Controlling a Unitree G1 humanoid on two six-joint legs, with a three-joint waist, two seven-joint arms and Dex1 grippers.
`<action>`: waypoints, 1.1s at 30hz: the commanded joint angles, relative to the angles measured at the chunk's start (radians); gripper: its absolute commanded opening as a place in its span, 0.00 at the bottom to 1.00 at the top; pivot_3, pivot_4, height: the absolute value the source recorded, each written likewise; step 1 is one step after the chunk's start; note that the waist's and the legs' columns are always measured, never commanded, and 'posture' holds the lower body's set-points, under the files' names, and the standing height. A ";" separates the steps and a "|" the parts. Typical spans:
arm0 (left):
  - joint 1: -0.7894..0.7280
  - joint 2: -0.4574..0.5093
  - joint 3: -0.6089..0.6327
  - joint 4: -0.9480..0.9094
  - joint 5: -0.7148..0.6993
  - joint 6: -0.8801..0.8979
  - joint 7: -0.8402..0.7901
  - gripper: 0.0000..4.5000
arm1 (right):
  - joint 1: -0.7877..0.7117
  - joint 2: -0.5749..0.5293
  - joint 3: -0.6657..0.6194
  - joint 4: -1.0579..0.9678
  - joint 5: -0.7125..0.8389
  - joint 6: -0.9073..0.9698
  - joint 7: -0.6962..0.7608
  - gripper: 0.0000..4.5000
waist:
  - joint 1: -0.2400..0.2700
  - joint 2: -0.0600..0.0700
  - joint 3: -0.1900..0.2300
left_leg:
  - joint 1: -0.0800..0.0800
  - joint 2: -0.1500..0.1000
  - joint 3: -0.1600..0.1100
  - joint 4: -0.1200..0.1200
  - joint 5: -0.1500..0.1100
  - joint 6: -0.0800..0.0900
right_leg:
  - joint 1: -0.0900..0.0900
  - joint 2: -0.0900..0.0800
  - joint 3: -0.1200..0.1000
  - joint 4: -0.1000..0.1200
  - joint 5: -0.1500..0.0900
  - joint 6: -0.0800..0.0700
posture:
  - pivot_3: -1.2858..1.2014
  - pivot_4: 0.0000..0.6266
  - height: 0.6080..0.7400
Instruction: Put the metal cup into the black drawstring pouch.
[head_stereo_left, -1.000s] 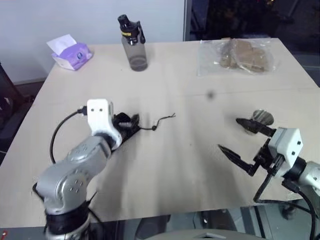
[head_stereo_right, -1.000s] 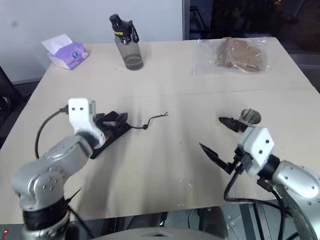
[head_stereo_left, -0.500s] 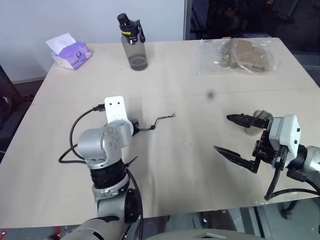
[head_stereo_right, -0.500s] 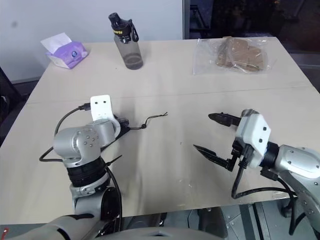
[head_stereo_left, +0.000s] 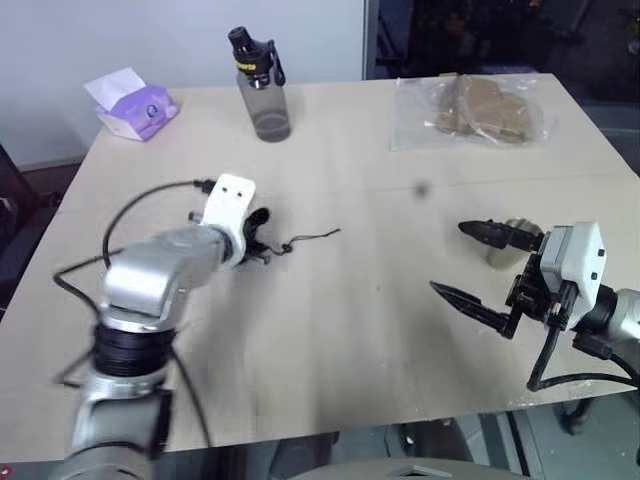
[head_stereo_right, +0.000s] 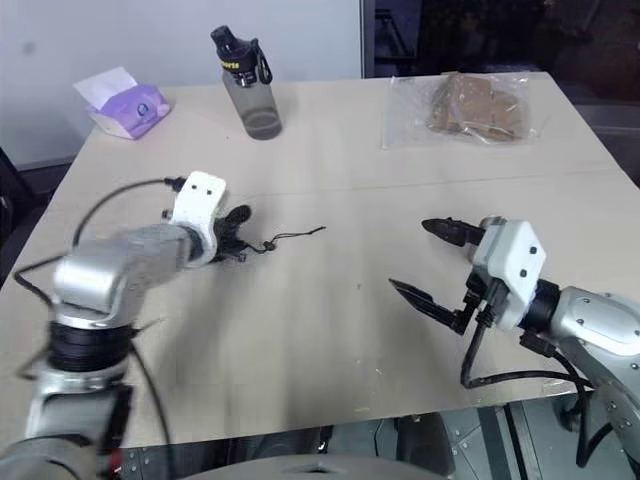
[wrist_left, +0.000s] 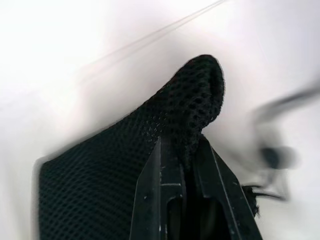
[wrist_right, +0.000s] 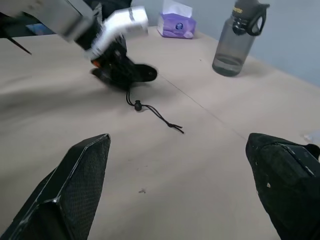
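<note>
- Worktop (head_stereo_left: 330, 330): one light wooden surface carrying all items listed below.
- Black drawstring pouch (wrist_left: 165, 120): one unit, mesh fabric, on the left half of the worktop. In the head views it is largely covered by the left gripper; a small dark portion shows at (head_stereo_left: 258, 222).
- Cord (head_stereo_left: 305, 240): one thin black cord runs from the pouch mouth toward the worktop centre and lies flat on the surface. One small toggle or knot sits along its length.
- Left gripper (wrist_left: 182, 150): fingers closed tight on a fold of the black drawstring pouch. The wrist view shows the fabric pinched between both fingers, with a rounded hump of mesh standing above the fingertips.
- Metal cup (head_stereo_left: 510, 240): one unit, upright on the right half of the worktop, well apart from the pouch. It stands just behind the upper finger of the right gripper and is partly covered by it.
- Right gripper (head_stereo_left: 480, 265): fingers spread wide and holding nothing. One finger reaches in front of the metal cup; the other lies nearer the front edge of the worktop. Contact with the cup cannot be determined.
- Water bottle (head_stereo_left: 264, 85): one unit, grey translucent body with black cap, upright at the far side of the worktop.
- Tissue pack (head_stereo_left: 135, 103): one unit, purple and white, at the far left corner.
- Clear plastic bag (head_stereo_left: 470, 110): one unit with brown contents, lying flat at the far right.
</note>
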 joint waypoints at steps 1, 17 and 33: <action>-0.005 0.086 -0.105 0.089 0.061 -0.389 -0.335 0.01 | 0.029 0.018 0.002 -0.071 -0.015 0.012 -0.067 1.00 | 0.005 0.000 0.000 | 0.000 0.000 0.000 0.000 0.000 0.000 | 0.000 0.000 0.000 0.000 0.000 0.000 | 0.52 0.24 1.00; -0.152 0.016 -0.167 0.422 0.118 -0.631 -0.778 0.60 | 0.214 0.024 0.103 -0.189 -0.115 -0.083 -0.194 1.00 | -0.022 0.000 0.000 | -0.001 0.000 -0.002 0.003 -0.003 0.006 | 0.000 0.001 -0.002 0.002 0.000 0.001 | 0.52 0.24 1.00; -0.010 -0.016 -0.137 0.225 0.282 -0.519 -0.462 0.60 | 0.262 -0.001 0.178 -0.189 -0.168 -0.160 -0.226 1.00 | -0.019 0.000 0.000 | 0.001 0.001 -0.002 0.003 -0.003 0.006 | 0.001 0.002 -0.001 0.003 0.000 0.001 | 0.52 0.24 1.00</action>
